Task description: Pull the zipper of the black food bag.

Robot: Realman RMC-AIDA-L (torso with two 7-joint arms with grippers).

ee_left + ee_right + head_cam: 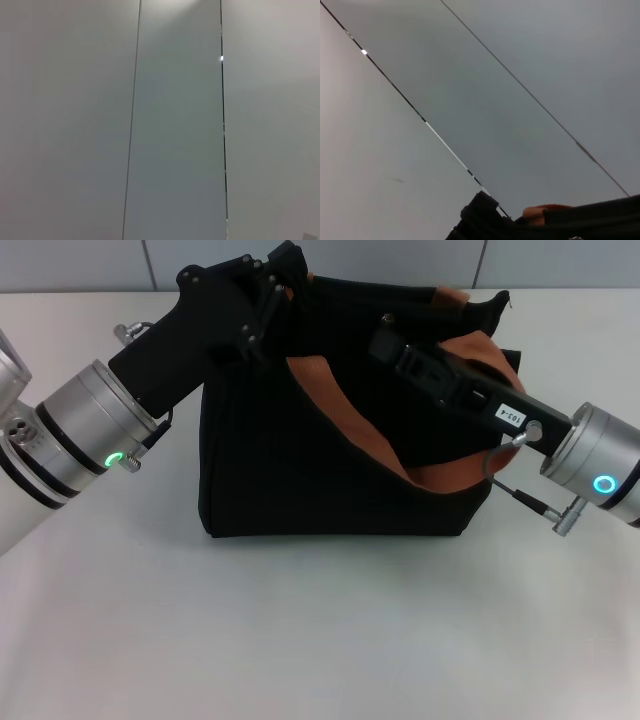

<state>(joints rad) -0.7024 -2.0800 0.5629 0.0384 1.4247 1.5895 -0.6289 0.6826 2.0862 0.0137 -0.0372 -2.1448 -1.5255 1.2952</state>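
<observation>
The black food bag stands upright in the middle of the white table in the head view. One orange-brown handle hangs down its front. My left gripper is at the bag's top left corner, against the fabric. My right gripper reaches in from the right and lies over the bag's top, near its back edge. The zipper pull is hidden among the grippers and the dark fabric. The right wrist view catches only a strip of the bag's top edge and a bit of orange handle.
The white table stretches in front of the bag and to both sides. A grey panelled wall stands behind it and fills the left wrist view. A cable hangs off the right wrist near the bag's right side.
</observation>
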